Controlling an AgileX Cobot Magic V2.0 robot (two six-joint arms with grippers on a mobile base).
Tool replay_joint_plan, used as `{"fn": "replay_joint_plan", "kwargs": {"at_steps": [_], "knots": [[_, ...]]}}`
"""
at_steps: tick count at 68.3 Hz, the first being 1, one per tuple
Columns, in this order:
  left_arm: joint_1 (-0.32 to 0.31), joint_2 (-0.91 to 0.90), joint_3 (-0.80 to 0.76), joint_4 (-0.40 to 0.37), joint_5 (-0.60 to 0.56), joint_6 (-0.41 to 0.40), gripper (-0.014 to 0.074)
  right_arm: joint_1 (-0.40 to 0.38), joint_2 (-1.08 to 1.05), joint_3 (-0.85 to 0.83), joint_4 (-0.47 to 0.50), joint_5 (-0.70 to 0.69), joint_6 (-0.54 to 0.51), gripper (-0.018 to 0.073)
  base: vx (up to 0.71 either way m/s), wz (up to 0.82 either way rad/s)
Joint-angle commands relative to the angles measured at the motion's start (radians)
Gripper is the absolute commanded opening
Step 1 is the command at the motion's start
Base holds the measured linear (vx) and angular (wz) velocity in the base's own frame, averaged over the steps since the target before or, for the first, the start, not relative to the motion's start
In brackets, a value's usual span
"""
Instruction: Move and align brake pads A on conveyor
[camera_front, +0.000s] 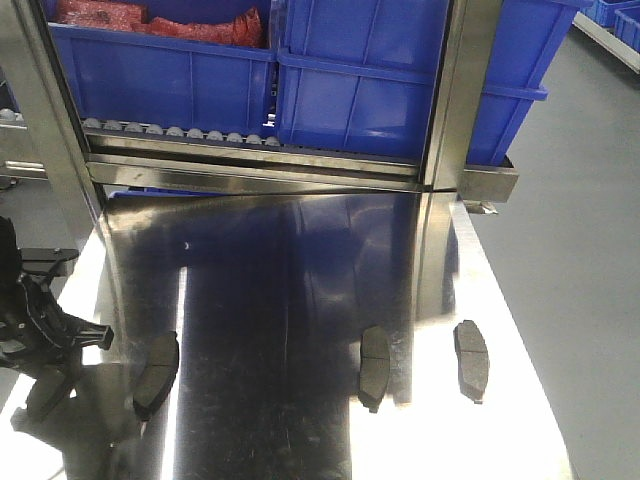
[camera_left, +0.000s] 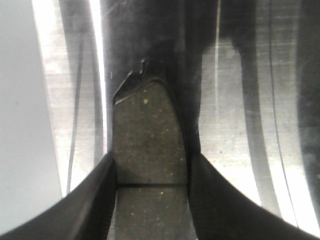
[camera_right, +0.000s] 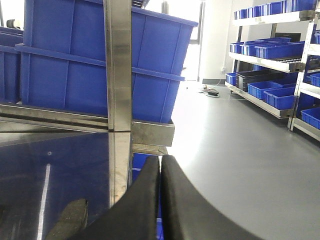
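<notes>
- Far left, front view: the left arm (camera_front: 35, 325) hangs over the left edge of the shiny steel table (camera_front: 300, 270).
- Left wrist view: the left gripper (camera_left: 150, 160) is closed to the width of one pad, with a black finger (camera_left: 95, 200) against each long side. The gripped pad (camera_left: 147, 130) is dark grey-brown and grainy with pale flecks. A thin cross groove runs level with the fingers, and a small metal tab sits at the far end. It is over the steel. We cannot tell whether it rests there or is lifted, but it is not one of the three pads seen from the front.
- Left pad (camera_front: 157, 373): flat on the steel just right of the arm. It is elongated and slightly curved, and lies lengthwise away from us with its far end leaning right.
- Middle pad (camera_front: 374, 367): same shape, with a faint centre groove. It lies on the steel well apart from the left pad.
- Right pad (camera_front: 472, 358): near the middle pad and roughly parallel to it, close to the table's right edge.
- Right wrist view: the right gripper (camera_right: 160, 165) has its fingers pressed together with only a seam between them, and it holds nothing. A dark pad corner (camera_right: 70, 217) shows on the steel at lower left.
- Blue bins (camera_front: 350, 90) stand behind the table, and grey floor (camera_front: 580, 250) lies to the right.
</notes>
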Motion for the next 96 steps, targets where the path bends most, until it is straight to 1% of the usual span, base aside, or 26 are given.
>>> {"fn": "replay_joint_plan", "kwargs": {"at_steps": [1,13,22,41,47,57,62,85,96], "knots": [[-0.005,-0.038,-0.024,-0.006,0.012,0.005,0.0,-0.005,-0.01,0.012,-0.007,-0.072,-0.008,-0.0011,0.0,0.0],[-0.005,-0.071,-0.024,-0.006,0.038,0.015,-0.0008,-0.005,-0.01,0.012,-0.007,-0.072,-0.008,-0.0011,0.0,0.0],[-0.005,-0.147,-0.02,-0.007,0.045,0.015,-0.0008,-0.005,-0.01,0.012,-0.007,-0.072,-0.008,-0.0011,0.0,0.0],[-0.005,-0.384,-0.02,-0.006,0.071,0.022,-0.0007,-0.005,-0.01,0.012,-0.007,-0.071,-0.008,-0.0011,0.0,0.0],[-0.005,-0.481,0.003,-0.006,0.041,0.024,-0.0007,-0.005,-0.01,0.012,-0.007,-0.071,-0.008,-0.0011,0.0,0.0],[-0.005,-0.681,0.117,-0.006,-0.089,0.025,-0.0007,-0.005,-0.01,0.012,-0.007,-0.071,-0.008,-0.0011,0.0,0.0],[-0.005,-0.785,0.191,-0.006,-0.132,0.024,-0.0007,-0.005,-0.01,0.012,-0.007,-0.071,-0.008,-0.0011,0.0,0.0],[-0.005,-1.237,0.479,-0.006,-0.227,0.024,-0.0007,-0.005,-0.01,0.012,-0.007,-0.071,-0.008,-0.0011,0.0,0.0],[-0.005,-1.398,0.591,-0.006,-0.275,0.023,-0.0007,-0.005,-0.01,0.012,-0.007,-0.071,-0.008,-0.0011,0.0,0.0]]}}
